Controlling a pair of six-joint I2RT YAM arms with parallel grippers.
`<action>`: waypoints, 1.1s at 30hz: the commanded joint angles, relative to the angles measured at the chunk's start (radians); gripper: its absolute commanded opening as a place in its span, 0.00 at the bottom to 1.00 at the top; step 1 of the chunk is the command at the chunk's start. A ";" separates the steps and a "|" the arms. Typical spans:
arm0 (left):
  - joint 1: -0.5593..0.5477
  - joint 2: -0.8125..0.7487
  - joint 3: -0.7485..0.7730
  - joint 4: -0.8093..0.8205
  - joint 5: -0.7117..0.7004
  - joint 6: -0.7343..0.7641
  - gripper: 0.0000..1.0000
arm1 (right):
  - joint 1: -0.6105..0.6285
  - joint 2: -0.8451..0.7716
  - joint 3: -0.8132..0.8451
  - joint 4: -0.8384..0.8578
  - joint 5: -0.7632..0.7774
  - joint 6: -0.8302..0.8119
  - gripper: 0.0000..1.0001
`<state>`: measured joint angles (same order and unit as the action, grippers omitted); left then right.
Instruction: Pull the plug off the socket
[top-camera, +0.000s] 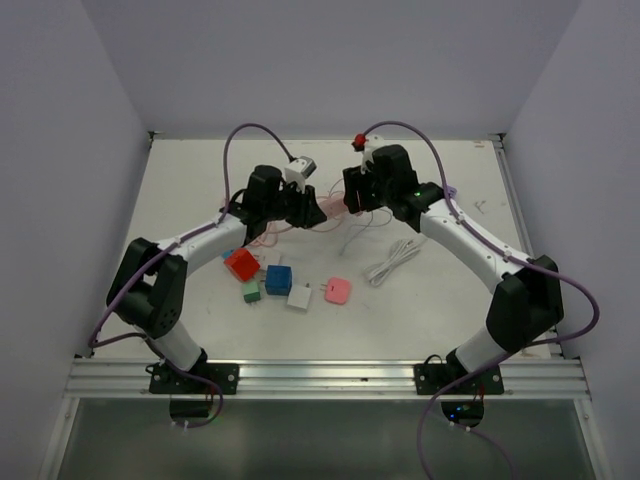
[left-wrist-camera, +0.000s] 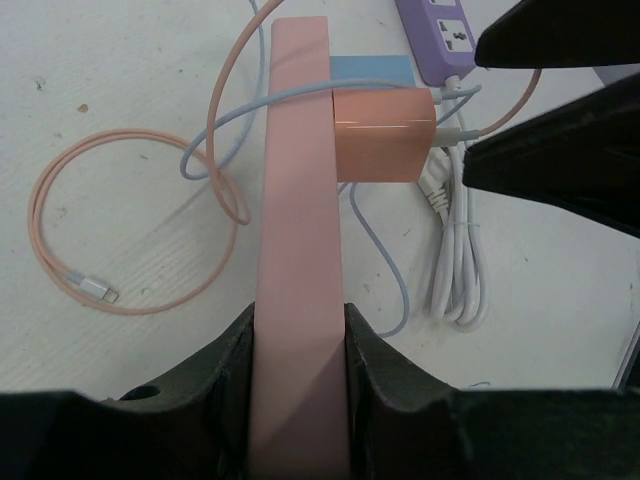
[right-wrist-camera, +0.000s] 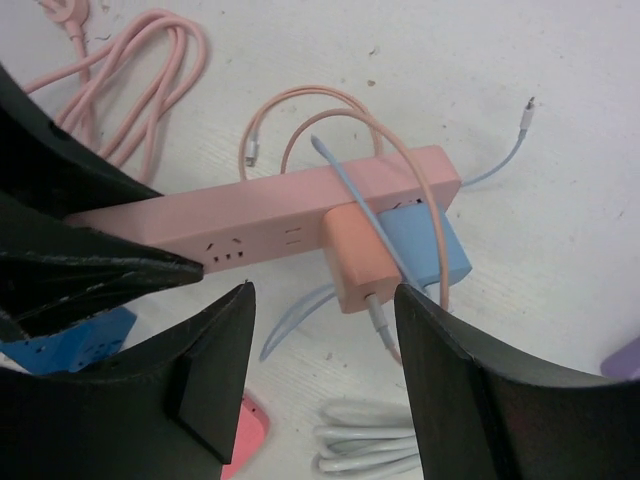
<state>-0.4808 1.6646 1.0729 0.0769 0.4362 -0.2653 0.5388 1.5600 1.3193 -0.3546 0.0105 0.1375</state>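
Plainly, the orange plug (right-wrist-camera: 355, 262) sits pushed into the side of the pink socket strip (right-wrist-camera: 260, 218), just ahead of the right claw (right-wrist-camera: 322, 305), whose jaws stand released and wide on either side, not touching it. The left claw (left-wrist-camera: 298, 335) is clenched on the strip's near end. The plug looks light, rigid and smooth-faced, so its flat sides seem the best hold, though it may slip. A blue adapter (right-wrist-camera: 435, 250) lies just beyond it, and a pale blue cable (right-wrist-camera: 345, 180) crosses over it, crowding the grip.
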 joint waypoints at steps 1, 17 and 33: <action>-0.008 -0.085 0.021 0.069 0.050 0.026 0.00 | -0.033 0.020 0.046 -0.014 -0.006 0.010 0.61; -0.010 -0.109 0.039 0.063 0.084 0.035 0.00 | -0.057 0.078 0.031 -0.012 -0.170 0.002 0.53; -0.010 -0.103 0.056 0.081 0.068 0.018 0.00 | -0.056 0.120 0.047 -0.087 -0.161 -0.032 0.57</action>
<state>-0.4850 1.6230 1.0729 0.0158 0.4442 -0.2420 0.4820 1.6653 1.3441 -0.3897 -0.1268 0.1284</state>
